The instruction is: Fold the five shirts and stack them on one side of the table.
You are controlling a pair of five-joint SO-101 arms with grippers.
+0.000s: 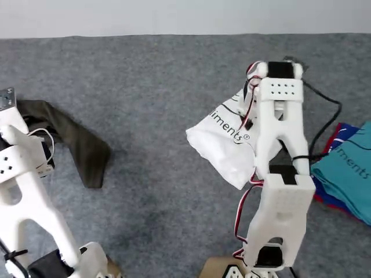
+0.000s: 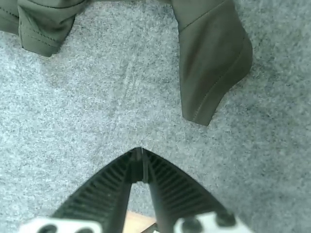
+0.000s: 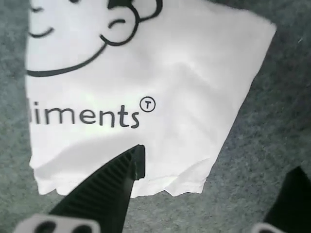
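A white shirt (image 1: 223,142) with black print lies folded on the grey carpeted table, right of centre. My right arm (image 1: 278,133) stretches over it. In the right wrist view my right gripper (image 3: 214,174) is open just above the white shirt (image 3: 160,87), one finger over the hem and the other off the cloth over the carpet. An olive shirt (image 1: 75,139) lies crumpled at the left. My left gripper (image 2: 141,153) is shut and holds nothing, hovering over bare carpet a short way from the olive shirt (image 2: 211,58).
A stack with a teal shirt (image 1: 348,171) on top of a blue and red one (image 1: 341,133) sits at the table's right edge. Cables run along the right arm. Bare carpet (image 1: 151,87) spans the middle and back of the table.
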